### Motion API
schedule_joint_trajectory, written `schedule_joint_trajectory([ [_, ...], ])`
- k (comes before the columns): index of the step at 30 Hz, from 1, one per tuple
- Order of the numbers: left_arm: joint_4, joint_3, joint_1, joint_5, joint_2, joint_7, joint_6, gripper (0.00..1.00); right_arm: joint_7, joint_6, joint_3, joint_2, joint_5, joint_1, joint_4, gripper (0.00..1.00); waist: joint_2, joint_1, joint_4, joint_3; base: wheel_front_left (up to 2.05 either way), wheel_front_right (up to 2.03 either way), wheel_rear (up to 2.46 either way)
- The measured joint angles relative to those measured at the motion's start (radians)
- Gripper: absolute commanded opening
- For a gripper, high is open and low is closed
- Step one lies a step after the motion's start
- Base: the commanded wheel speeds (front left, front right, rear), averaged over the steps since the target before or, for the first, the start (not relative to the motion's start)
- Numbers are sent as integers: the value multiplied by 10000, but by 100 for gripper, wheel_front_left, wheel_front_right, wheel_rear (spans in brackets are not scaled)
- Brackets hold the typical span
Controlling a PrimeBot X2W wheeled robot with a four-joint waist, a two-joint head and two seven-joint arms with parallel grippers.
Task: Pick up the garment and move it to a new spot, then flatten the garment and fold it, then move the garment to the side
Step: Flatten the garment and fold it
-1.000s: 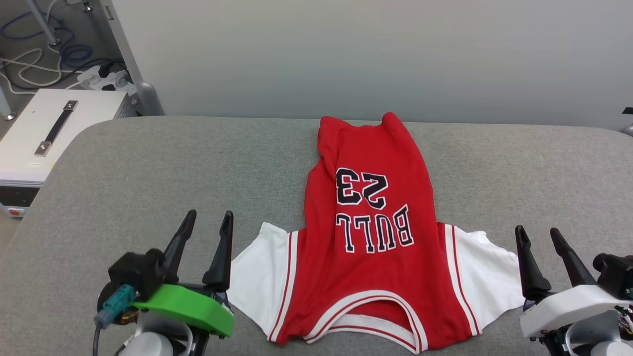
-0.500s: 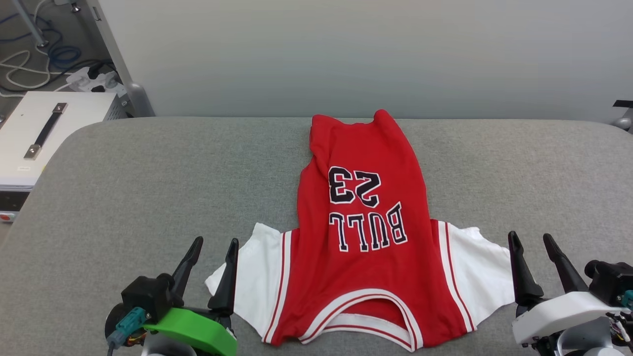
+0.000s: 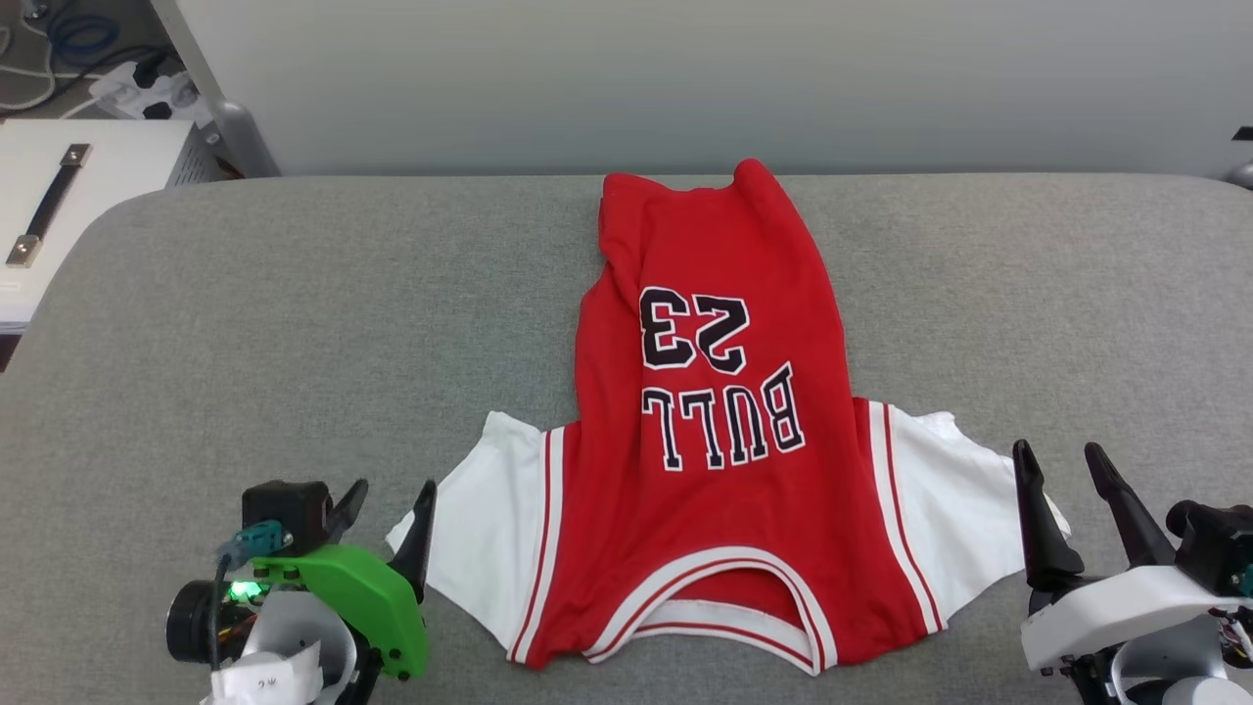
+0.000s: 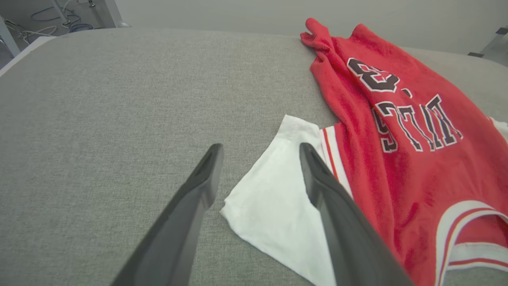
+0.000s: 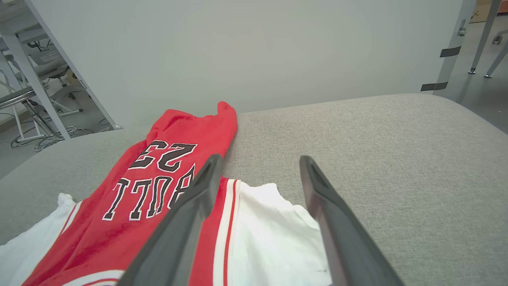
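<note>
On the padded surface [image 3: 294, 323], around its middle: the garment [image 3: 715, 441], collar at the near edge, hem toward the wall [image 3: 685, 78] behind. At the tip of the sleeve on the left: the left gripper [image 3: 392, 487]. At the sleeve on the right: the right gripper [image 3: 1059, 449]. Beyond the surface, far left: a box [image 3: 108, 186].

surface: grey fabric-covered table [image 3: 294, 323] | on it: red garment [image 3: 705, 519] lying flat (collar nearest the robot, white sleeves spread)
</note>
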Motion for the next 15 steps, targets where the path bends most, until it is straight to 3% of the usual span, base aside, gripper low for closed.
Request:
schedule_joint_trajectory([
  [3,-125,-226,-7,35,366,1735,339,100,52,0,8,4,-63,-28,-75,100,0,0,-41,235,0,0,0],
  [7,-537,-360,-44,15,596,3229,602,100,81,0,56,19,-75,-198,-138,100,0,0,-100,575,0,0,0],
  [12,-663,-453,-257,69,853,4109,917,100,82,0,169,54,-86,-352,-157,100,0,1,-184,994,0,0,0],
  [15,-646,-393,-430,192,878,4090,1106,100,77,0,222,48,-84,-454,-167,100,0,0,-247,1216,0,0,0],
])
